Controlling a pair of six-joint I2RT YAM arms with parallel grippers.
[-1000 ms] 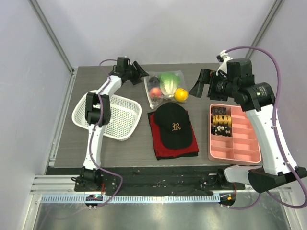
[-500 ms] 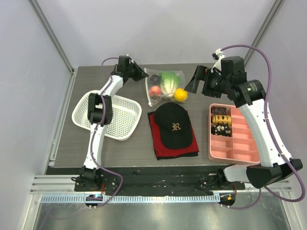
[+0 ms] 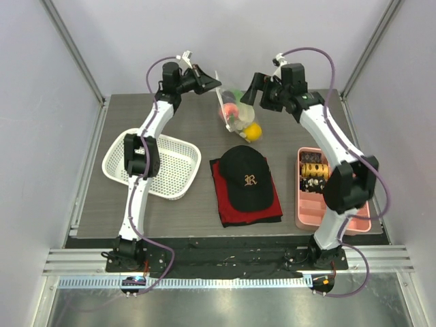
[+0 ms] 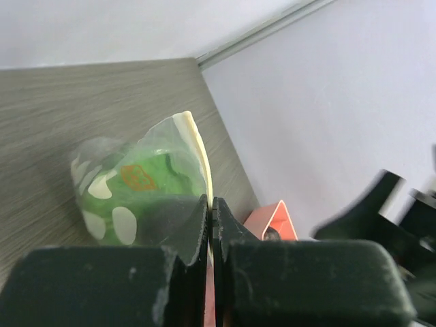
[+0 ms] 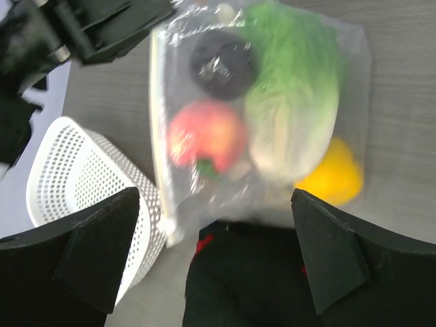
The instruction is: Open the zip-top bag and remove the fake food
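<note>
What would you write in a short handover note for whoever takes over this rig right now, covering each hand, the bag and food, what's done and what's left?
Left hand: shut on the zip edge of the zip-top bag, holding that edge raised.
Right hand: open, facing the bag, not touching it.
Fake food: all four pieces inside the bag; the zip looks closed.
Done: one side of the bag gripped.
Left: grip the other side, pull the zip open, take the food out.

Bright, even light casts only faint shadows on the table (image 3: 116, 119), glare streaks the metal rail (image 3: 225, 300) at its near edge, and the zip-top bag (image 5: 266, 102) looks blurred in the right wrist view.
</note>
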